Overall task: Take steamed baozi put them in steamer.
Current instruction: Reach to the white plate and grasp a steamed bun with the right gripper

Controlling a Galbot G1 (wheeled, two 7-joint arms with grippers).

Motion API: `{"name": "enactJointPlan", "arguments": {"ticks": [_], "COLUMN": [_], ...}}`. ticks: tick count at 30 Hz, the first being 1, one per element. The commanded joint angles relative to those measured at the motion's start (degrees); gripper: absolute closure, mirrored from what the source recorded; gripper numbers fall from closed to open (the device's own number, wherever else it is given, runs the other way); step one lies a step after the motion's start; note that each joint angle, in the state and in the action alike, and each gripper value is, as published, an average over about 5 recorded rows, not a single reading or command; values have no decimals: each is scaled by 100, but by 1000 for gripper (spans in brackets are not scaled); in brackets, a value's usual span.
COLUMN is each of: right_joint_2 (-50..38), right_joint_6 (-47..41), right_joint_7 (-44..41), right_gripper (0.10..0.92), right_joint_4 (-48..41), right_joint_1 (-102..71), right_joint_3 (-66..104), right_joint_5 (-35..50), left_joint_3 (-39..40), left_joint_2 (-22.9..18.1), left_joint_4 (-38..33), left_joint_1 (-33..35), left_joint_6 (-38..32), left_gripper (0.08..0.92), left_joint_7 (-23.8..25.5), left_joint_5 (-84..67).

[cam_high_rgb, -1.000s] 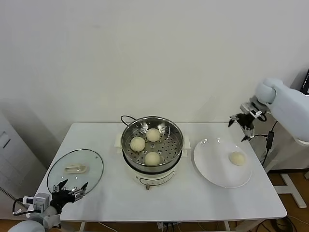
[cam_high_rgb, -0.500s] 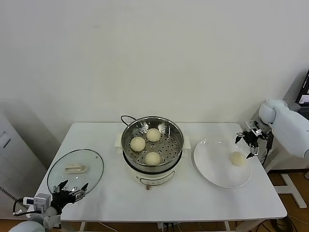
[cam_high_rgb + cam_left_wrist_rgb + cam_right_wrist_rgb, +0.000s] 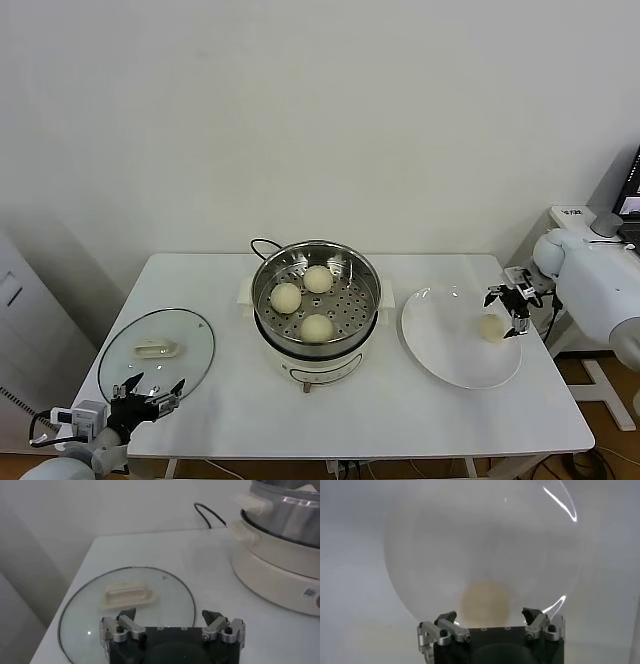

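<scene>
- We see the right claw [image 3: 507, 307] hanging just above the last steamed baozi [image 3: 490, 328], its fingers spread with nothing between them; in the right wrist view the same bun [image 3: 484, 603] lies directly ahead of the parted fingertips [image 3: 447, 616], not touched.
- That baozi sits on the right part of the white plate [image 3: 440, 340], which lies on the white worktop [image 3: 400, 420] just to the right of the steamer [image 3: 316, 262].
- We count three steamed baozi inside the steel steamer basket: one towards the back [image 3: 317, 279], one on the left [image 3: 285, 297], one at the front [image 3: 316, 327].
- The steamer rests on its white pot base [image 3: 315, 370], with a black cord [image 3: 262, 244] looping behind.
- Our left claw [image 3: 145, 392] waits at the near left edge of the worktop, fingers spread and empty, just in front of the glass lid [image 3: 155, 352], which lies flat with its white handle [image 3: 127, 594] up.
</scene>
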Motion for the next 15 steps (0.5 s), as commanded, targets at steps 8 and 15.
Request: {"name": "enactJointPlan", "arguments": {"ticks": [8,15], "right_joint_2": [218,203], "right_joint_6": [-49,-117], "right_joint_7": [148,-2], "right_gripper": [316,510], "right_joint_4": [-352,-328], "right_joint_1": [-229,-198], "right_joint_3": [471,453], "right_joint_5": [-277,-187], "left_joint_3": [22,19], "left_joint_2": [3,-24], "left_joint_4": [11,-21], "left_joint_1": [-3,21], "left_joint_6": [-2,-7], "left_gripper": [177,177], "left_joint_7": [0,-2], "left_joint_5": [14,77]}}
